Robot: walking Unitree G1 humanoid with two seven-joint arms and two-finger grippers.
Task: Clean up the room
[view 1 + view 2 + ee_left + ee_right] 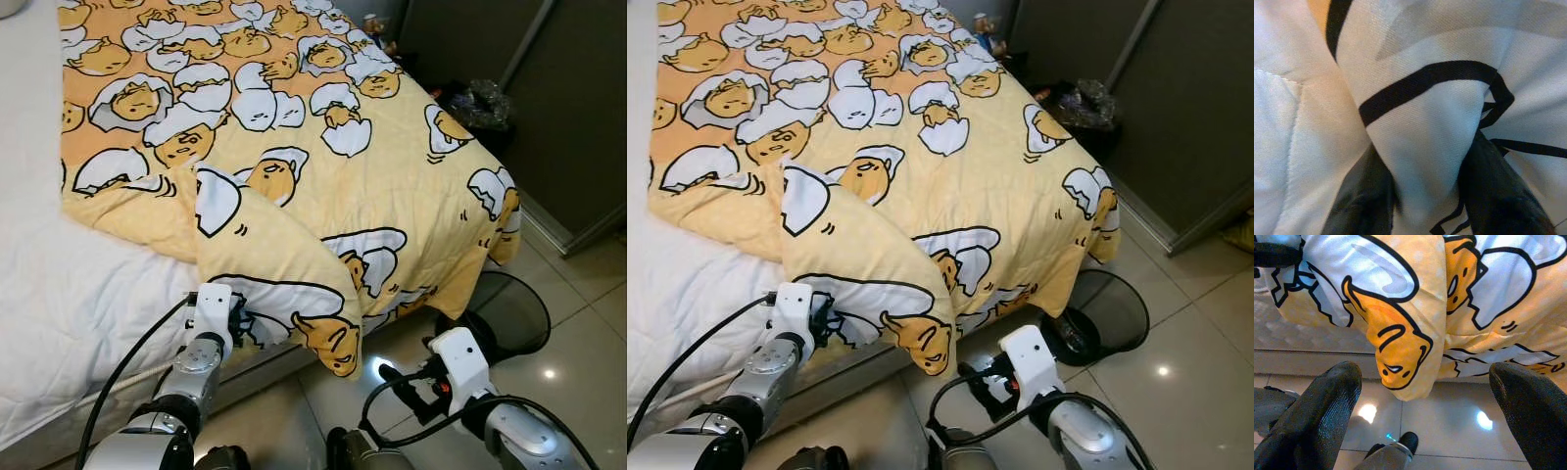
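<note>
Two grippers work the bed's foot: left gripper (233, 323) pinches the duvet (323, 186) fold, apparently to straighten it, while right gripper (1425, 396) waits open below the hanging corner.

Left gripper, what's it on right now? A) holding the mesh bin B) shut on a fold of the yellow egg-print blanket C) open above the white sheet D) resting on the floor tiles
B: in the left wrist view the two black fingers pinch a fold of the blanket, and the head view puts the left gripper at the blanket's hanging corner.
</note>
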